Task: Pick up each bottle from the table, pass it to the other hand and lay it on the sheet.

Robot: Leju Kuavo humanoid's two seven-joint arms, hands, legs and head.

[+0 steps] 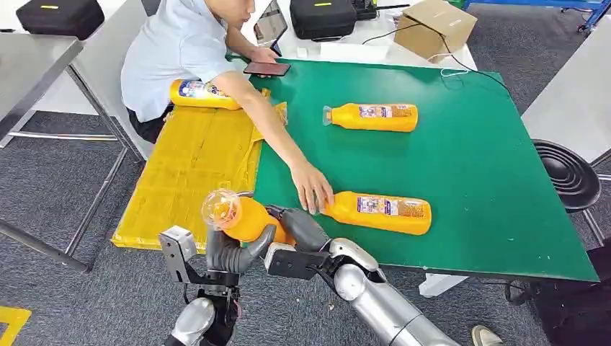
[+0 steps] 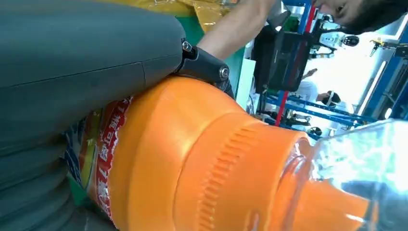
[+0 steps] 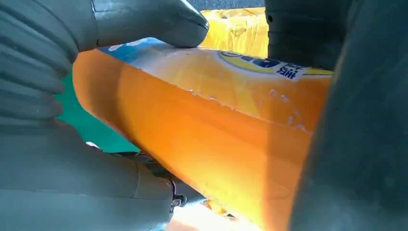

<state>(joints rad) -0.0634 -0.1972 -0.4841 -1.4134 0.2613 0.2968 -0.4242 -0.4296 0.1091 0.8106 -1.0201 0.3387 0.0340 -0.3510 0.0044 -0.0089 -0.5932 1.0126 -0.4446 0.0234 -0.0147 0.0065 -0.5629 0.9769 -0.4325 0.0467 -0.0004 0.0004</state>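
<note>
An orange bottle (image 1: 252, 220) with a clear cap hangs just off the near edge of the green table (image 1: 468, 180), cap pointing toward the yellow sheet (image 1: 187, 166). My left hand (image 1: 230, 254) wraps it from below and my right hand (image 1: 299, 229) grips its base end. The left wrist view shows the left hand's (image 2: 72, 72) thumb pressed on the bottle (image 2: 192, 159). In the right wrist view the right hand (image 3: 48, 72) clasps the bottle (image 3: 207, 125). A second bottle (image 1: 382, 213) lies near the table's front, a third (image 1: 375, 117) farther back. Another bottle (image 1: 204, 94) lies on the sheet.
A seated person reaches across; their hand (image 1: 311, 189) rests at the neck of the front bottle. A phone (image 1: 266, 68) lies at the table's far edge, a cardboard box (image 1: 432, 25) behind it. A black stool (image 1: 569, 173) stands on the right.
</note>
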